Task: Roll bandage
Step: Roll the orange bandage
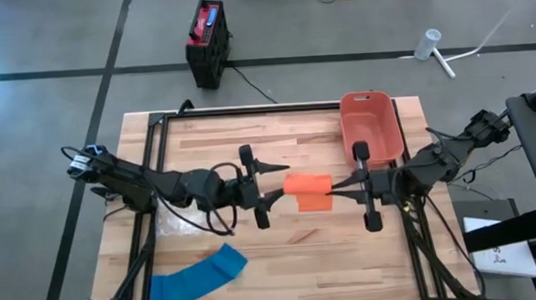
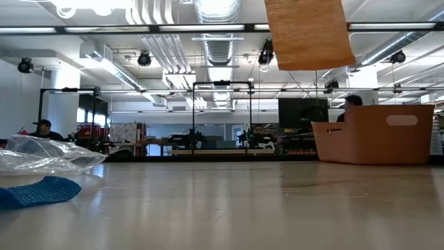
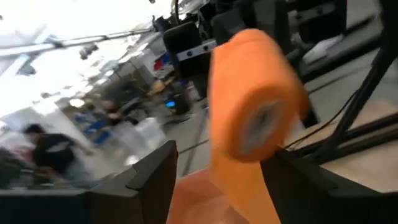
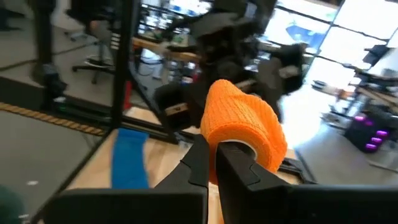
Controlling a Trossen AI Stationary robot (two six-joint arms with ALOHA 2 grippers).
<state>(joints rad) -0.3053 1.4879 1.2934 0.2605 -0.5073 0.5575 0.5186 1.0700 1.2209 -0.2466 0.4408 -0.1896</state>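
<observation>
An orange bandage roll (image 1: 307, 190) hangs in the air above the table's middle, between my two grippers. Its loose strip (image 2: 309, 31) hangs below it, clear of the tabletop. My right gripper (image 1: 336, 187) reaches in from the table's right and is shut on the roll. My left gripper (image 1: 281, 183) reaches in from the left and is open, one finger on either side of the strip (image 3: 239, 193). I cannot tell whether it touches the strip. My right gripper pinches the roll's end face at its pale core (image 4: 239, 149) between its two shut fingers (image 4: 199, 155). The fingers lie level and come from the table's right, along the roll's axis. The roll is lifted clear of the table, with its loose strip hanging below.
A blue bandage strip (image 1: 197, 278) lies near the table's front left. A clear plastic bag (image 1: 175, 219) lies behind it, under my left arm. A red-orange basket (image 1: 370, 124) stands at the back right. Bare wood lies under the roll.
</observation>
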